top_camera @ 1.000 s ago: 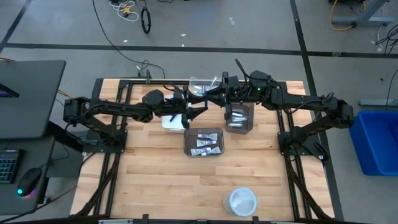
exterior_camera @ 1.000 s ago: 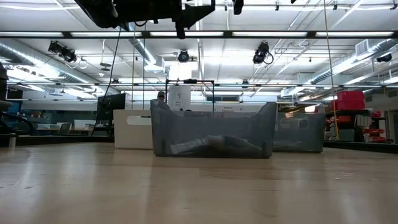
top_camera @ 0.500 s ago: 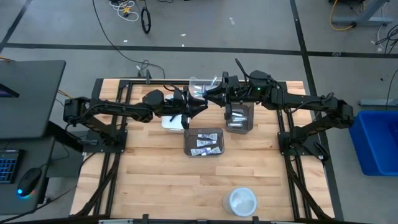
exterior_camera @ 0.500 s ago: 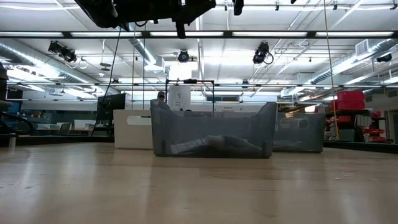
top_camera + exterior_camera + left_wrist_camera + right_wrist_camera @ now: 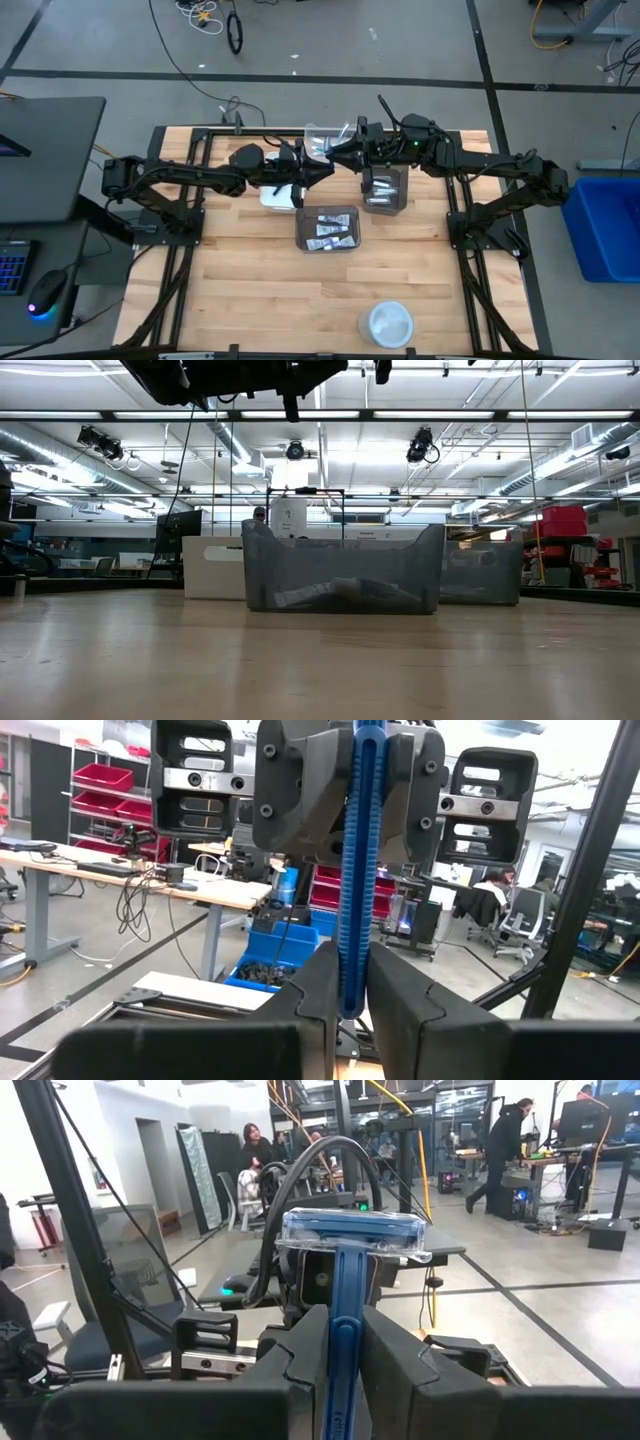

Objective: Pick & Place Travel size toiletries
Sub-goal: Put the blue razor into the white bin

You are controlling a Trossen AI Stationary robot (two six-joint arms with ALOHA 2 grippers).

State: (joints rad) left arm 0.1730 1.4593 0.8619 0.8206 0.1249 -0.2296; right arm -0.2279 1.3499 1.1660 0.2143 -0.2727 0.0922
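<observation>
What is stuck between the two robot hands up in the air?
A blue razor, gripped by both the right hand and the left hand; both wrist views show it.

A slim blue razor (image 5: 345,1305) — clear-capped head (image 5: 350,1235) up — is pinched at both ends between the two claws. Small silvery tubes (image 5: 328,232) lie in the dark bin on the counter — more fill its neighbour.

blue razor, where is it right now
The blue razor is in the air above the table's far middle, clamped between the left gripper and the right gripper at once, near the clear bin in the high view.
</observation>
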